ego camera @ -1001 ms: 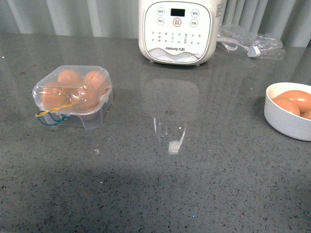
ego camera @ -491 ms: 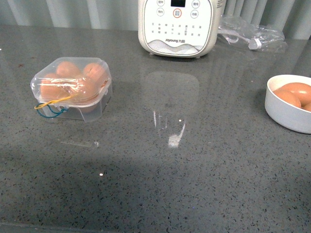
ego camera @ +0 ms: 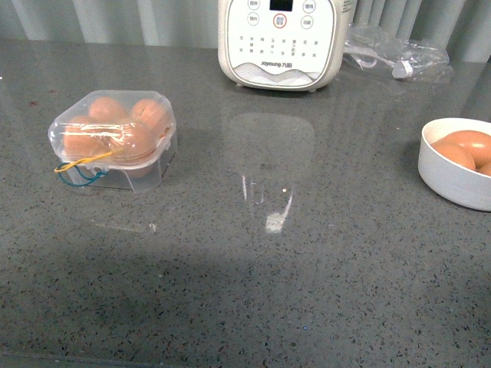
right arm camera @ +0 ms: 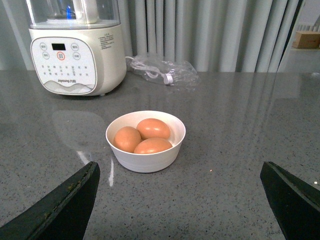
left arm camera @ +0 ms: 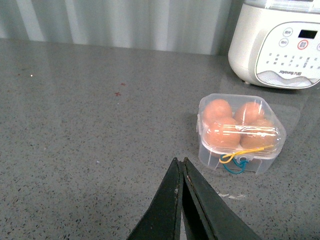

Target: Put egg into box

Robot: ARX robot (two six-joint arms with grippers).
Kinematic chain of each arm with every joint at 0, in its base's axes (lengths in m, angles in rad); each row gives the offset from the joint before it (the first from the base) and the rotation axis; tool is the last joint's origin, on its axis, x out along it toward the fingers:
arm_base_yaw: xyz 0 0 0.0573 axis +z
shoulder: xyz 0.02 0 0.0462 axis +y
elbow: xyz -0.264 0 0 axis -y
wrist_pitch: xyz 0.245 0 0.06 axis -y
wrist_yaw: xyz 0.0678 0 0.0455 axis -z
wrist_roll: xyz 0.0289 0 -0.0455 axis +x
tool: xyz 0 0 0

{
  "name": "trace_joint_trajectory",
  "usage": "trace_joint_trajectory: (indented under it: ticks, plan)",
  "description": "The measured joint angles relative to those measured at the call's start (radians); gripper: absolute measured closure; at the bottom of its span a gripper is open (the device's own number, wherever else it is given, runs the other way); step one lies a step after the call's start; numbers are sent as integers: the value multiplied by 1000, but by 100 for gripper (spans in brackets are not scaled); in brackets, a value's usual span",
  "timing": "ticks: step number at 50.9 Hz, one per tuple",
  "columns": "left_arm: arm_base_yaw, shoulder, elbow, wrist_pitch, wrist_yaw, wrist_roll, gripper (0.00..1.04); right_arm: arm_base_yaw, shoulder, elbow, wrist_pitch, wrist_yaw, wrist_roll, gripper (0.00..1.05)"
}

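The clear plastic box (ego camera: 113, 140) stands at the table's left with its lid closed over several brown eggs; yellow and blue elastic loops hang at its front. It also shows in the left wrist view (left arm camera: 240, 132). Three more brown eggs (right arm camera: 146, 136) lie in a white bowl (right arm camera: 145, 160), seen at the right edge of the front view (ego camera: 453, 180). My left gripper (left arm camera: 180, 165) is shut and empty, short of the box. My right gripper (right arm camera: 182, 200) is open wide and empty, short of the bowl. Neither arm shows in the front view.
A cream-white cooker (ego camera: 280, 42) with a control panel stands at the back centre, also in the right wrist view (right arm camera: 75, 50). A crumpled clear plastic bag (ego camera: 395, 60) with a cable lies at the back right. Grey curtains hang behind the grey speckled table.
Between one second and half a second ago the front view shifted so the scene sits slightly higher in the frame. Since then nothing has visibly moved.
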Motion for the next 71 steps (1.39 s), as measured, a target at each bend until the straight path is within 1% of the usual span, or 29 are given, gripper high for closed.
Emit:
trace_joint_trajectory:
  ticks: [2,5,23,35,56,58,60,62,71]
  plan:
    - [0,-6,-21,29,0,0,101,0,0,0,0,0,0,7]
    - [0,-21,-22,26,-1,1,101,0,0,0,0,0,0,7]
    - [0,-254,-23,-195,0,1,101,0,0,0,0,0,0,7]
    - [0,-367,-23,-304,0,1,101,0,0,0,0,0,0,7]
    - [0,-496,-23,-433,0,1,101,0,0,0,0,0,0,7]
    - [0,-536,-23,-478,-1,1,101,0,0,0,0,0,0,7]
    - [0,-603,-23,-575,2,2,101,0,0,0,0,0,0,7]
    - [0,-631,-23,-600,0,2,101,0,0,0,0,0,0,7]
    - [0,-667,-23,-611,0,3,101,0,0,0,0,0,0,7]
